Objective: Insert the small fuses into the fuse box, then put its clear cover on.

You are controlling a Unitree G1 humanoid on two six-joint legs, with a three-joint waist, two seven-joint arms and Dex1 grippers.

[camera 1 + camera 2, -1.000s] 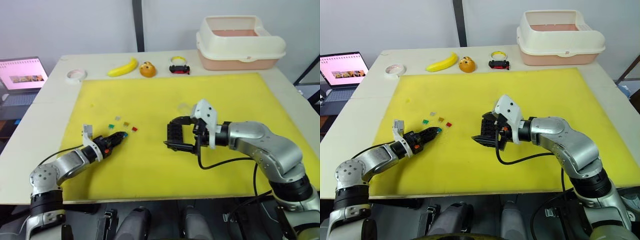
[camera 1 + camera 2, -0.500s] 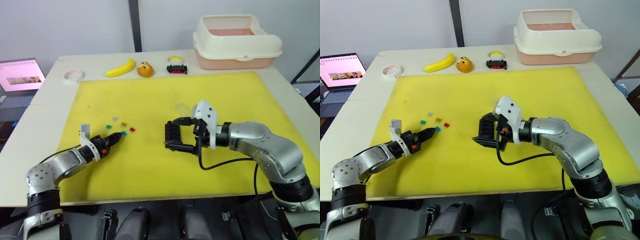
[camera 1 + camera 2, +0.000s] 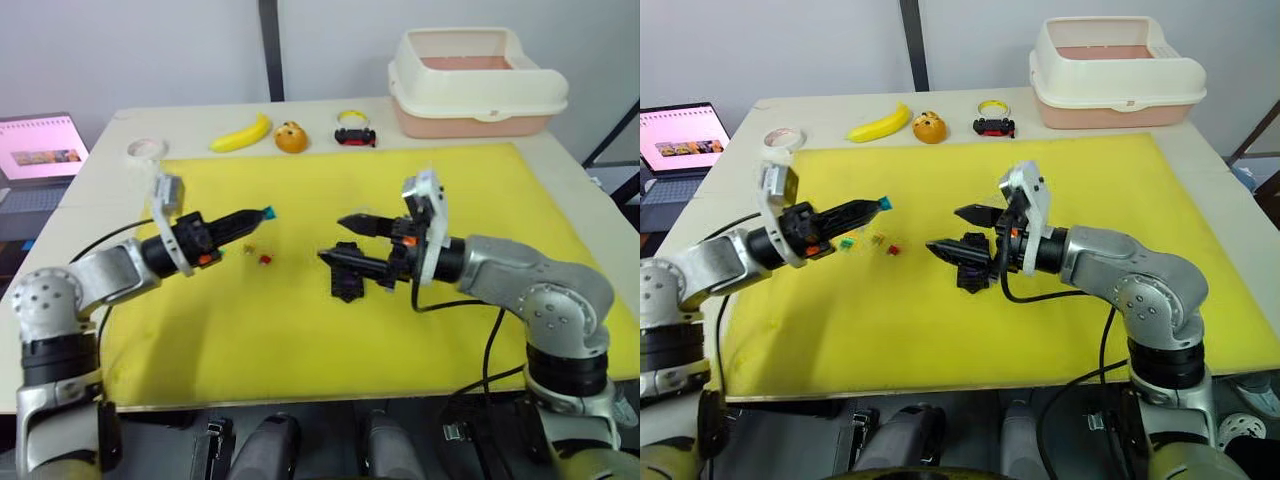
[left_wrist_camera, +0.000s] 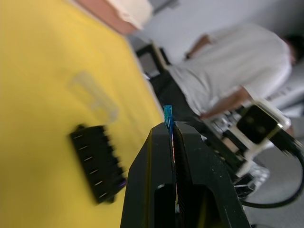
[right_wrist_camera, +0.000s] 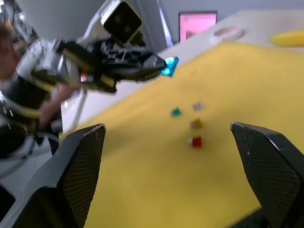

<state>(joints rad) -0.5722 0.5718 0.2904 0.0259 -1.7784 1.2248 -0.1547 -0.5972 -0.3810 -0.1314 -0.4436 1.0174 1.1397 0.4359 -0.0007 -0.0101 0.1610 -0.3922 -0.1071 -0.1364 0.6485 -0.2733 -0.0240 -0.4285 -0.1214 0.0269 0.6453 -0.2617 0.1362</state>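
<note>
Left wrist view, left tool [image 4: 170, 124] pinching teal fuse [image 4: 167, 113], no legible writing apparently

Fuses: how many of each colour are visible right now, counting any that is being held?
teal fuse: 1
green fuse: 1
grey fuse: 1
brown fuse: 1
red fuse: 1
Total: 5

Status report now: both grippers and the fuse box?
Left gripper shut on teal fuse, raised. Right gripper open. Fuse box on mat, partly hidden by right gripper.

Left gripper [image 3: 258, 214] pinched, raised; right gripper [image 3: 345, 240] spread.
</note>
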